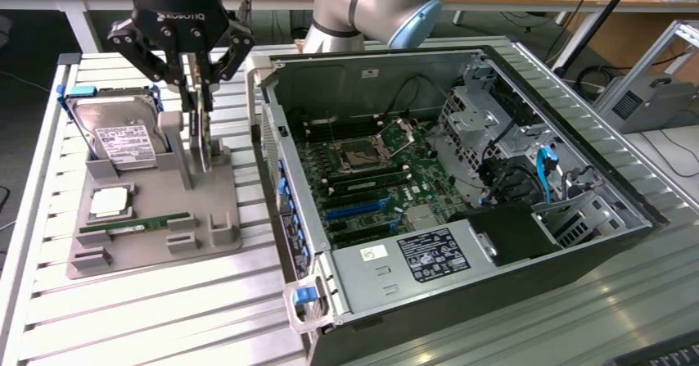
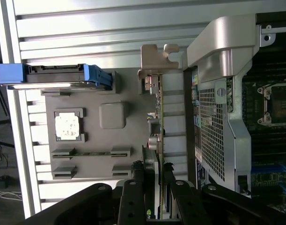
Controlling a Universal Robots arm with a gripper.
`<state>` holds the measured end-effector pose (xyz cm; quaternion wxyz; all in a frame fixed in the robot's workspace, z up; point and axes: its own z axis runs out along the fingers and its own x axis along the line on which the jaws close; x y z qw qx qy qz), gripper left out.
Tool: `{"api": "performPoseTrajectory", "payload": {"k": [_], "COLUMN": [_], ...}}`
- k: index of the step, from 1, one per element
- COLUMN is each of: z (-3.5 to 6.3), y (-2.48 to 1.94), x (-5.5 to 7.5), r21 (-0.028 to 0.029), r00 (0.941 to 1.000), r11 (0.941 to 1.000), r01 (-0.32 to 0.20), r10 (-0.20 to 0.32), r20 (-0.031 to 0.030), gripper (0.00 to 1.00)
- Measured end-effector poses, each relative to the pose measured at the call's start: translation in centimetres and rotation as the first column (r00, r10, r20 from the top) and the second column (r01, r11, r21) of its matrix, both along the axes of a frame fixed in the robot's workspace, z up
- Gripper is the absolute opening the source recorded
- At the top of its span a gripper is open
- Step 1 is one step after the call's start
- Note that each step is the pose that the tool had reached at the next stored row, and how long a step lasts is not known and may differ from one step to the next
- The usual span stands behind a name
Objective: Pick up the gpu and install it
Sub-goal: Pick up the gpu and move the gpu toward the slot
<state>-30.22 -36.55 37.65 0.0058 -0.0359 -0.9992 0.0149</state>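
One gpu (image 1: 200, 146), on edge, is pinched by the claw (image 1: 196, 88) beside one hard drive (image 1: 120, 133).

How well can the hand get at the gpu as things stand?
Yes, it looks so: the hand appears closed on the gpu, which stands on edge over the grey tray, with a finger on each face and nothing in between.

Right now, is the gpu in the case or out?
Out: gpu stands on edge at the gray tray, gripper closed on it.
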Motion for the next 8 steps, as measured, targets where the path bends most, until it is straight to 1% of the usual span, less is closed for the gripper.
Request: {"api": "performPoseTrajectory", "payload": {"k": [8], "z": [0.19], "y": [0.0], "x": [0.0], "r21": [0.0], "r00": [1.0], "r11": [1.0], "r01": [0.0], "r10": [0.0], "r20": [0.0], "gripper": [0.27]}}
